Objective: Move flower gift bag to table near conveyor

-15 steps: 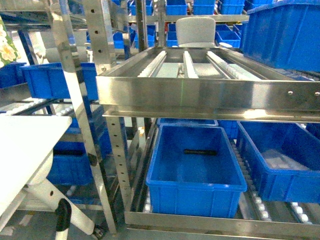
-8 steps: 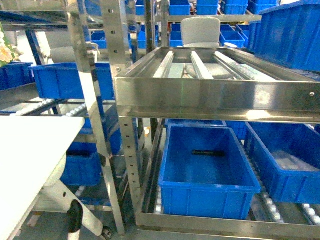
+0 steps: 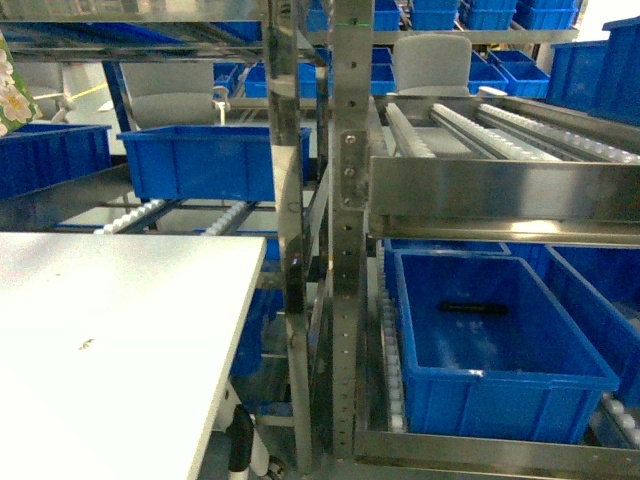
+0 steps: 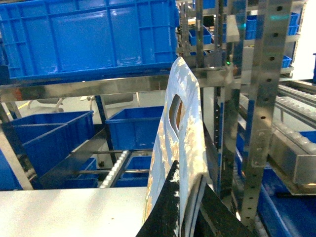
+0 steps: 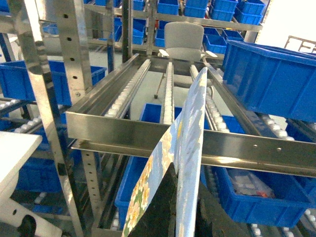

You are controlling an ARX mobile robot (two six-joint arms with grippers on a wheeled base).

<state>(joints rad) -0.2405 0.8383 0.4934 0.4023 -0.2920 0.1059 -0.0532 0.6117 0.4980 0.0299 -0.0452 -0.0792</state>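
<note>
In the left wrist view, the flower gift bag [image 4: 180, 133], pale blue with a cut-out handle, stands upright, and my left gripper [image 4: 190, 210] is shut on its lower edge. It hangs over the near corner of the white table [image 4: 69, 212]. My right gripper [image 5: 186, 207] is likewise shut on a blue bag panel with yellow-white flowers [image 5: 190, 133], in front of the steel conveyor [image 5: 148, 131]. In the head view the table [image 3: 110, 340] fills the lower left and the conveyor [image 3: 480, 180] stands to its right. Only a floral scrap [image 3: 10, 90] shows at the left edge, and neither gripper appears there.
Blue plastic bins fill the rack: one [image 3: 490, 350] on the lower right lane holds a dark bar, another [image 3: 215, 160] sits behind the table. A perforated steel upright [image 3: 345, 230] stands between table and conveyor. A large blue bin [image 4: 89, 37] is overhead in the left wrist view.
The head view has swung left: the rack and the bin with the dark bar slid right, and the white table now fills much more of the lower left.
</note>
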